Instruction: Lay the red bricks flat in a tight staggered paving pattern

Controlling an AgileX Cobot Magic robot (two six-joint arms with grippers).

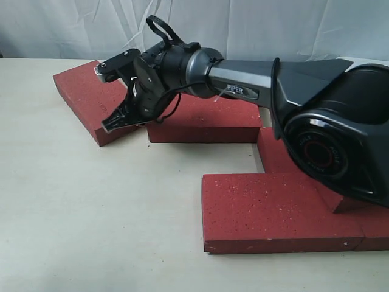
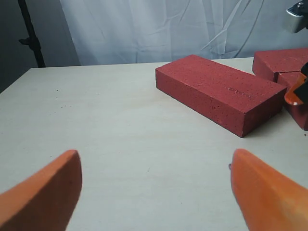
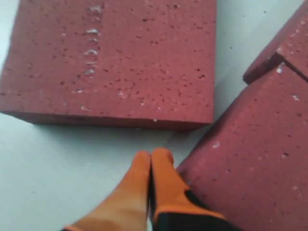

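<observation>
On the pale beige tabletop [image 1: 91,213] we see the dark-red rectangular paving bricks [image 1: 273,207] all lying flat, their gritty faces flecked with pale specks. The nearest brick spreads across the front right of the exterior view, and another meets its right end at a visible seam. Behind it a middle brick [image 1: 206,121] lies crosswise, with a strip of bare table between the two. An angled brick [image 1: 82,94] sits at the far left, turned askew, its near end close to the middle brick's left end.

The black and grey right arm [image 1: 255,82] reaches in from the right and crosses over the middle brick, hiding part of the bricks beneath it. Its right gripper [image 3: 150,159] has both orange fingers pressed together with nothing between them. The tips point into the wedge of bare table between two bricks, just beside one brick's corner.

The left gripper [image 2: 155,159] hovers over bare table with its orange fingertips [image 2: 53,187] spread wide and holding nothing. The angled brick lies ahead of it, well apart from the fingertips.
</observation>
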